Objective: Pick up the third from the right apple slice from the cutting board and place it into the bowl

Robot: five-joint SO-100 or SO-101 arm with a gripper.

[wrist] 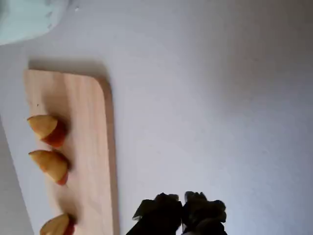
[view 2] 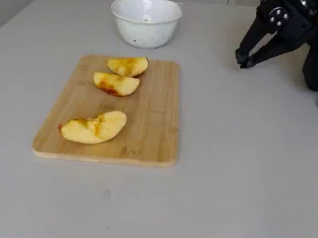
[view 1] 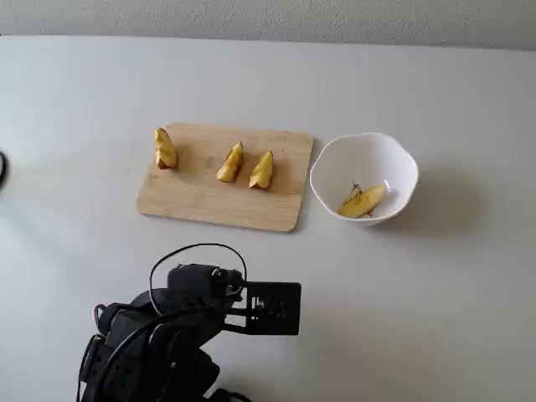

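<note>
A slim pale-yellow apple slice [view 1: 362,201] lies inside the white bowl [view 1: 402,167], right of the cutting board [view 1: 209,201]. Three more slices lie on the board: one at its left end [view 1: 165,149] and two close together near the bowl [view 1: 230,162] [view 1: 261,170], with a gap between the left one and the pair. In a fixed view the board [view 2: 152,124] and bowl [view 2: 145,31] show too. My gripper [view 2: 246,60] hangs shut and empty over bare table, well away from the board. The wrist view shows its closed fingertips [wrist: 182,215] right of the board [wrist: 93,147].
The folded arm [view 1: 167,335] sits at the table's near edge in a fixed view, with cables looping over it. The table is plain grey-white. A wall runs along the table's far edge.
</note>
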